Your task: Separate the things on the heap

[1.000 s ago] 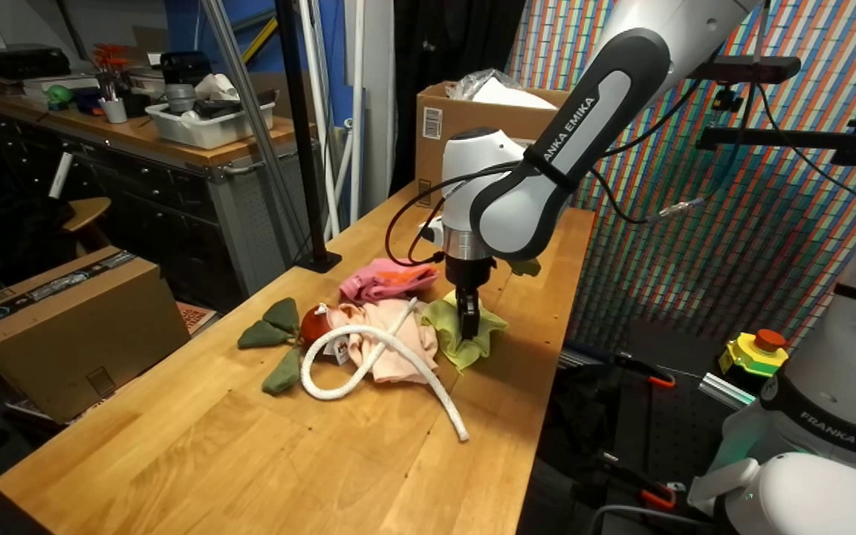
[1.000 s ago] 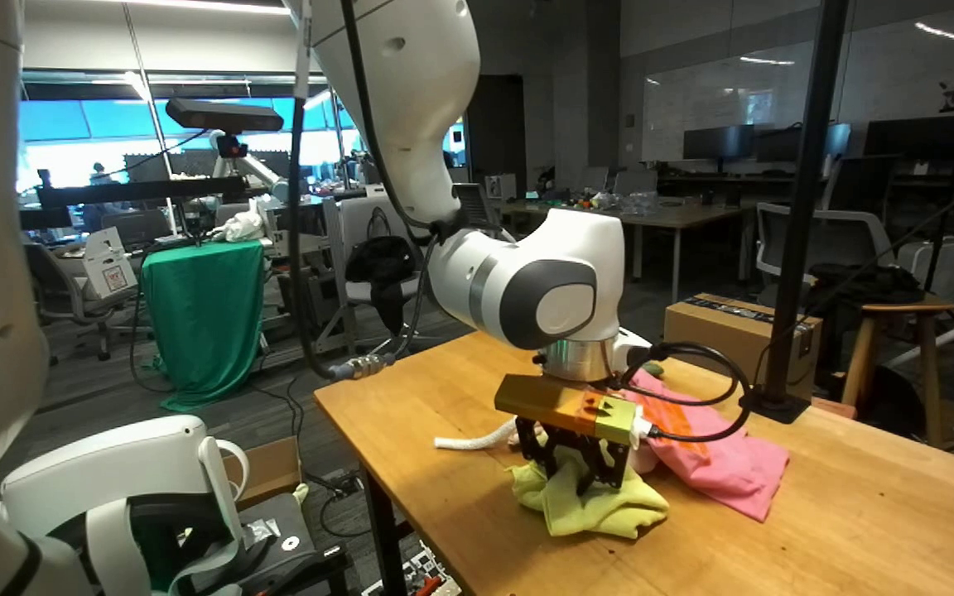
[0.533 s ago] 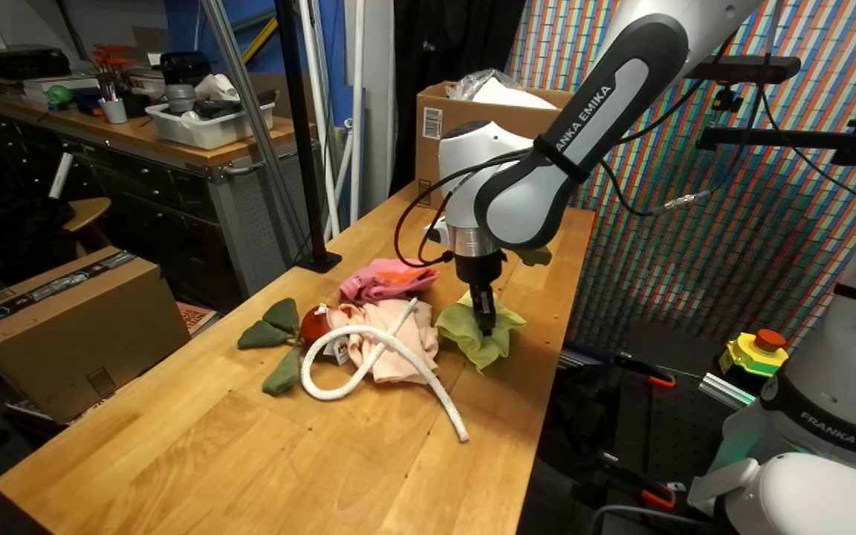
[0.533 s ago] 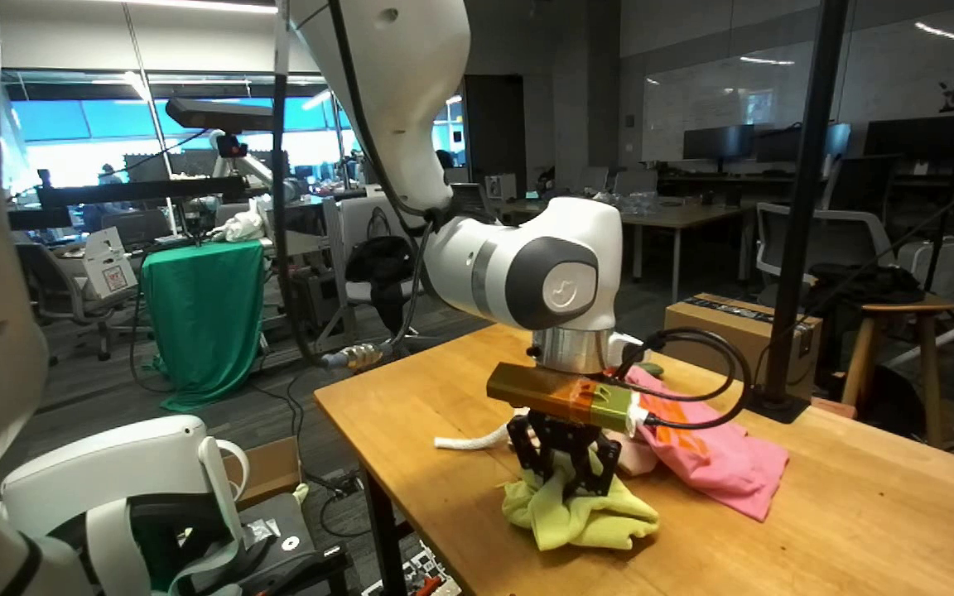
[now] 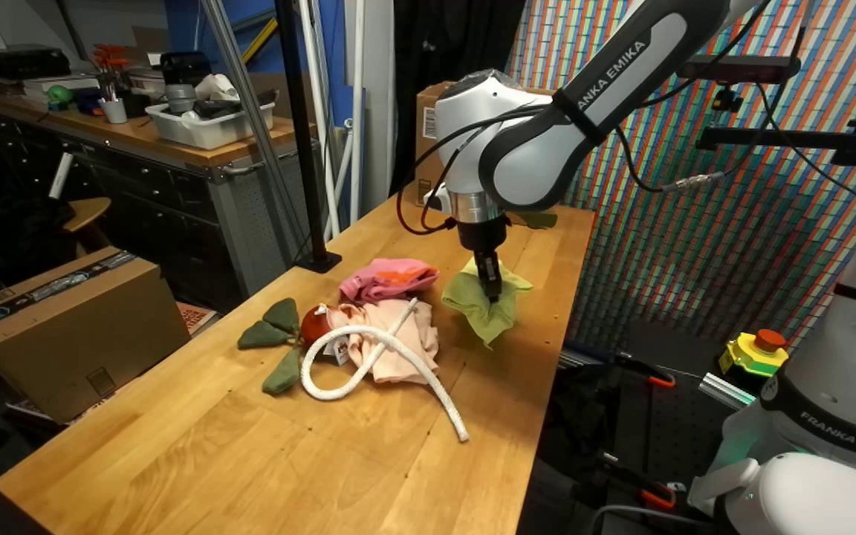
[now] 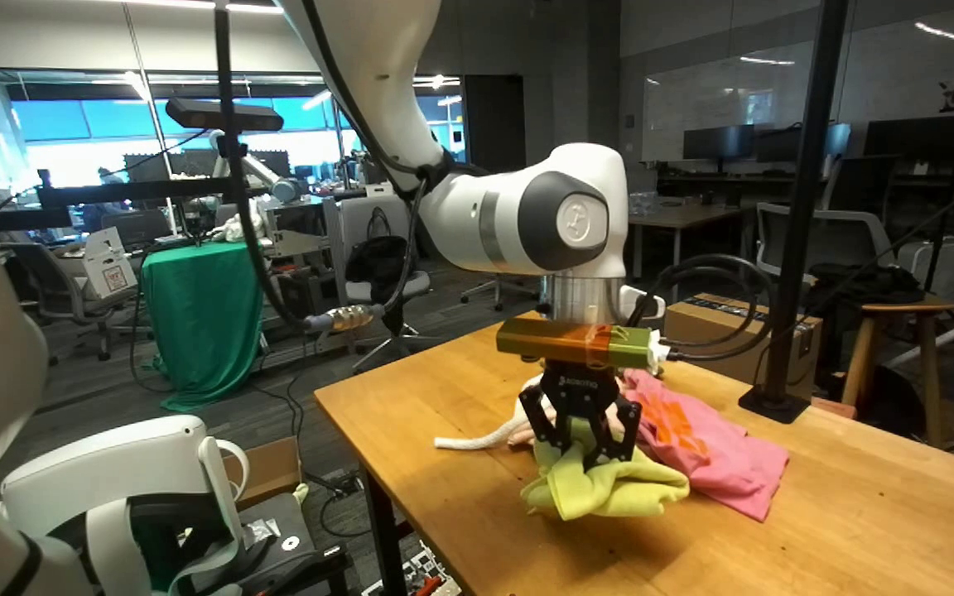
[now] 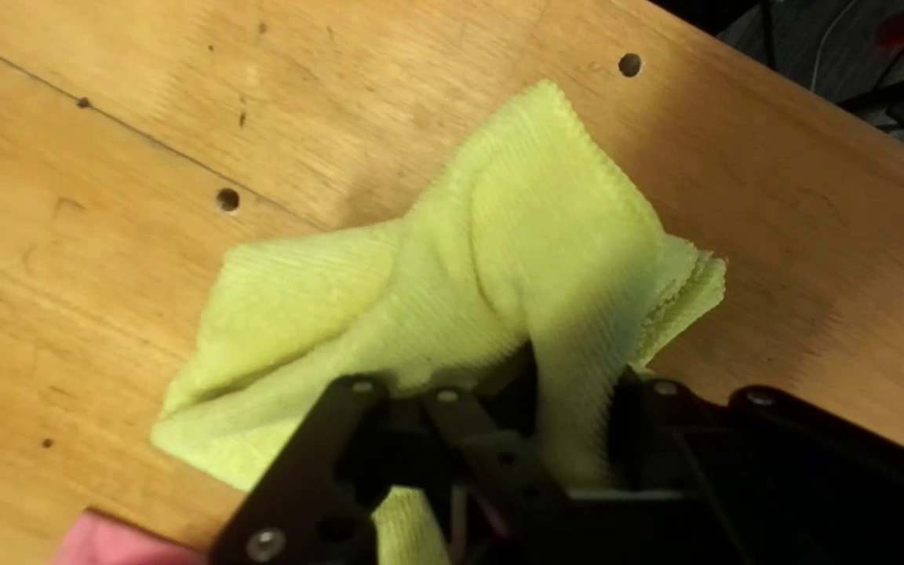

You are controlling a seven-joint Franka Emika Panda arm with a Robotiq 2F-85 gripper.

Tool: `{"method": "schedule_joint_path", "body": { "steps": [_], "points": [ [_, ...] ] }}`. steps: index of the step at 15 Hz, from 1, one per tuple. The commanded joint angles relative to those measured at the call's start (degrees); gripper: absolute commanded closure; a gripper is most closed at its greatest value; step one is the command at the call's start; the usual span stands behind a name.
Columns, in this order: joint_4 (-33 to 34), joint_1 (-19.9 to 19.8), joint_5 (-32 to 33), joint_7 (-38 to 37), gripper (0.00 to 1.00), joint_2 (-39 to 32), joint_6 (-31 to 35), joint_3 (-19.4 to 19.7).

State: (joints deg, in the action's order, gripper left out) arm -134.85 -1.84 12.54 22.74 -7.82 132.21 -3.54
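Note:
My gripper (image 6: 586, 457) is shut on the bunched middle of the yellow-green cloth (image 6: 609, 492), whose folds hang around the fingers. A shadow below suggests that the cloth is just off the table; in the wrist view the cloth (image 7: 452, 298) fills the space between the pads. In an exterior view the rest of the heap lies to its left: pale beige cloth (image 5: 409, 342) with the long white rope (image 5: 444, 396) looped over it, pink cloth (image 5: 380, 282) behind, a small red object (image 5: 314, 325) and dark green cloth (image 5: 281, 375) at the far side.
On the wooden table (image 5: 250, 461), a brown cardboard box (image 5: 428, 167) stands at the back end. Another dark green piece (image 5: 537, 220) lies behind the arm. A black pole (image 6: 804, 207) rises from the table edge. A second robot arm (image 5: 837, 401) stands beside the table.
The gripper has closed further on the yellow-green cloth and risen with it. The cloth has moved away from the pale beige cloth, leaving a gap. The other things stayed put.

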Motion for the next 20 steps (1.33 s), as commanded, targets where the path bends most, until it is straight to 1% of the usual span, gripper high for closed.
{"method": "schedule_joint_path", "body": {
  "steps": [1,5,10,16,20],
  "points": [
    [1.2,0.7,2.9,-1.8,0.93,4.2,-3.5,1.6],
    [2.0,0.1,3.2,-0.8,0.93,7.9,-6.8,3.0],
    [2.6,-0.2,3.8,-0.6,0.93,10.4,-10.4,4.4],
    [2.6,-2.3,7.8,-1.1,0.94,10.6,-7.3,7.6],
    [3.4,-5.0,11.0,-2.4,0.93,9.7,-1.7,10.6]
  ]
}}
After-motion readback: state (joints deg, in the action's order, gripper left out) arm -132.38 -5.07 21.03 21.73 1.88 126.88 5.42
